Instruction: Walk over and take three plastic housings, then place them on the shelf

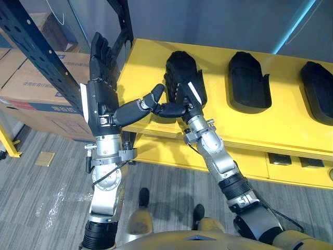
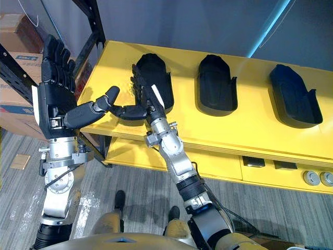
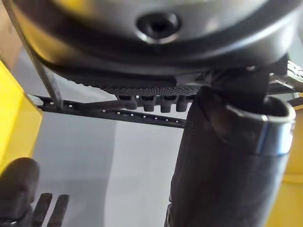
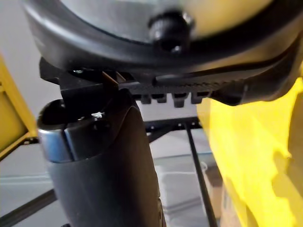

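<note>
Bright, even light from overhead falls on the yellow shelf [image 1: 291,133], the black housings [image 1: 248,83] throw only faint, soft shadows on it, a pale glare streaks the grey floor [image 1: 52,208], and a cyan strip [image 1: 303,19] glows at the upper right.

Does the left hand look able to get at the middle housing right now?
Probably not directly. The left hand is raised beside the left end of the yellow table, and the right hand, lying over the leftmost housing, sits between it and the middle housing.
</note>
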You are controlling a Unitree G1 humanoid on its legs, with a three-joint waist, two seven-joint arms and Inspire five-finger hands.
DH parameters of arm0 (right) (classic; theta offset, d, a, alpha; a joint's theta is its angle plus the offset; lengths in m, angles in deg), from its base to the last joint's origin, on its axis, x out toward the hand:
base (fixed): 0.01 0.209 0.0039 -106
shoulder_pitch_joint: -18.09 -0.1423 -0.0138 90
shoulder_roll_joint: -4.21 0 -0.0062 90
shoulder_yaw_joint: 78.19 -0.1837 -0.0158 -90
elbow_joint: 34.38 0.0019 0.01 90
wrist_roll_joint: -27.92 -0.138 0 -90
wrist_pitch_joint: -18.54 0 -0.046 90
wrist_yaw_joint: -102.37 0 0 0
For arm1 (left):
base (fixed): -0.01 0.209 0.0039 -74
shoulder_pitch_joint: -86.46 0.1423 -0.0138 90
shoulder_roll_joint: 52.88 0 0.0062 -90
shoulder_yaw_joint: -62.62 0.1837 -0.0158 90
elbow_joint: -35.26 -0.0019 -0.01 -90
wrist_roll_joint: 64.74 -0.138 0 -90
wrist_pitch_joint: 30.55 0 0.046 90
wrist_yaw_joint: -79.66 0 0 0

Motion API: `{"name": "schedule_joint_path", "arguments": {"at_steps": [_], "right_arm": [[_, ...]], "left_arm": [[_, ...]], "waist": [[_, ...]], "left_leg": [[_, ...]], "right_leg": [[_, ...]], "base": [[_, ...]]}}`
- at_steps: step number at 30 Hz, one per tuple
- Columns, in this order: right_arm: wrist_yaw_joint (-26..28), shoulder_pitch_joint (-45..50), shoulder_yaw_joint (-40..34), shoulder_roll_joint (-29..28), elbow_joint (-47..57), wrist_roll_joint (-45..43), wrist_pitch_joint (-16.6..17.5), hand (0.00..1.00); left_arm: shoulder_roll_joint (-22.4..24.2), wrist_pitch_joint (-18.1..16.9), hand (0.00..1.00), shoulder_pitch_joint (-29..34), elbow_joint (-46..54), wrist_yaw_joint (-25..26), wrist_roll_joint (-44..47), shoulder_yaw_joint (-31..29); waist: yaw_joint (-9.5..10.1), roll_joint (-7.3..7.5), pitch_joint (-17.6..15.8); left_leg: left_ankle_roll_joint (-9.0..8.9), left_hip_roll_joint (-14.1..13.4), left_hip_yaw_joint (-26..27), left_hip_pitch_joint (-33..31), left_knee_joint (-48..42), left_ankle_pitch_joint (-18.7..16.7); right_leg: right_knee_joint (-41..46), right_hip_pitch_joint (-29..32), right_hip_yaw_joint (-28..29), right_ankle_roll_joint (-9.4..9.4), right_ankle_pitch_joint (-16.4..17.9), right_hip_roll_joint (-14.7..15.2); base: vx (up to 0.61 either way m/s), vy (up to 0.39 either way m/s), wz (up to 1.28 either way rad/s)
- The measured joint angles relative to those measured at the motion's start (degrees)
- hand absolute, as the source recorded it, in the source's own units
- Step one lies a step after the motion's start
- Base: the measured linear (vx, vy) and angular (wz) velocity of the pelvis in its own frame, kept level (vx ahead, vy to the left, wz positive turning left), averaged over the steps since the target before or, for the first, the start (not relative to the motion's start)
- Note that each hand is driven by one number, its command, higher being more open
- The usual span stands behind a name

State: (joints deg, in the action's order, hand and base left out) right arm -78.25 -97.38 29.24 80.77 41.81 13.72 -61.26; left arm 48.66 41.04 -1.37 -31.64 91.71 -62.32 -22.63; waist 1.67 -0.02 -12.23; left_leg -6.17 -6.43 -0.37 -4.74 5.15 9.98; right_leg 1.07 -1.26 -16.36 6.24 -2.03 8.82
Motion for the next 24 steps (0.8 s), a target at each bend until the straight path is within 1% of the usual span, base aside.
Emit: {"name": "schedule_joint_path", "arguments": {"at_steps": [3, 5, 10, 13, 14, 17, 19, 21, 24], "right_arm": [[-1.8, -0.5, -1.0, -1.0, 0.0, -1.2, 0.0, 1.0], [-2.5, -0.7, -1.1, -1.3, 0.0, -3.5, 0.0, 1.0], [-2.3, -1.9, -0.9, -2.7, 0.0, -9.1, 0.0, 1.0], [-2.1, -2.9, 0.6, -3.5, 0.0, -9.4, 0.0, 1.0], [-1.9, -3.2, 1.5, -3.5, 0.0, -9.8, 0.0, 1.0], [-1.6, -3.4, 3.7, -3.6, 0.0, -9.4, 0.0, 1.0], [-1.9, -3.5, 3.9, -3.7, 0.2, -9.0, 0.0, 1.0], [-2.7, -3.4, 2.8, -3.6, 1.4, -8.6, -0.1, 1.0], [-3.8, -1.9, -0.8, -2.9, 7.7, -6.1, -1.8, 1.0]], "left_arm": [[0.0, 0.1, 1.0, 0.0, 0.0, -0.2, 0.3, 0.7], [0.1, 0.1, 1.0, 0.0, 0.0, -0.2, 1.6, 1.4], [0.1, 0.4, 1.0, 0.3, 0.0, -0.3, 1.7, 3.0], [0.1, 1.3, 1.0, 0.9, 0.0, -0.4, 1.7, 4.1], [0.1, 1.3, 1.0, 1.0, 0.0, -0.5, 1.7, 4.3], [0.1, 1.3, 1.0, 1.2, 0.0, -0.6, 1.8, 4.3], [0.1, 1.3, 1.0, 1.3, 0.0, -0.7, 2.0, 4.4], [0.1, 1.3, 1.0, 2.1, 0.0, -0.7, 2.0, 4.4], [0.1, 1.3, 1.0, 3.2, -0.2, -0.7, 2.3, 4.6]], "waist": [[-0.05, -0.03, 0.0], [-0.05, -0.04, 0.0], [-0.17, -0.44, 0.0], [-0.2, -0.64, 0.0], [-0.18, -0.78, 0.1], [-0.12, -1.3, 0.3], [-0.08, -1.48, 0.4], [-0.16, -1.55, 0.5], [-0.26, -1.53, 0.5]], "left_leg": [[-0.01, 0.0, 0.0, 0.0, 0.0, 0.0], [-0.09, 0.0, 0.0, 0.1, 0.0, 0.2], [-0.15, 0.0, 0.0, 0.4, 0.0, 0.2], [-0.25, -0.1, 0.1, 1.0, 0.0, 0.1], [-0.64, -0.1, 0.1, 1.1, 0.0, -0.2], [-0.7, -0.1, 0.2, 1.1, 0.0, -0.3], [-0.7, -0.1, 0.3, 1.1, 0.0, -0.3], [-0.69, -0.2, 0.6, 1.2, 0.0, -0.3], [-0.67, -0.2, 1.0, 1.3, 0.0, -0.3]], "right_leg": [[0.0, 0.0, 0.0, 0.1, -0.1, 0.0], [0.0, -0.1, 0.0, 0.1, -0.1, 0.0], [0.0, -0.4, 0.1, 0.1, -0.1, 0.0], [-0.1, -1.0, 0.1, 0.09, -0.1, 0.0], [-0.1, -1.0, 0.2, 0.08, 0.0, -0.1], [-0.2, -1.0, 0.3, -0.17, 0.1, -0.1], [-0.2, -1.0, 0.4, -0.15, 0.1, -0.1], [-0.3, -1.0, 0.8, -0.06, 0.0, -0.1], [-0.4, -0.9, 1.1, 0.43, -0.4, -0.1]], "base": [[0.0, 0.0, 0.0], [0.0, 0.0, 0.0], [0.0, 0.0, 0.0], [0.0, 0.0, 0.0], [0.0, 0.0, 0.0], [0.0, 0.0, 0.0], [0.0, 0.0, 0.0], [0.0, -0.004, -0.06], [-0.01, -0.013, -0.06]]}}
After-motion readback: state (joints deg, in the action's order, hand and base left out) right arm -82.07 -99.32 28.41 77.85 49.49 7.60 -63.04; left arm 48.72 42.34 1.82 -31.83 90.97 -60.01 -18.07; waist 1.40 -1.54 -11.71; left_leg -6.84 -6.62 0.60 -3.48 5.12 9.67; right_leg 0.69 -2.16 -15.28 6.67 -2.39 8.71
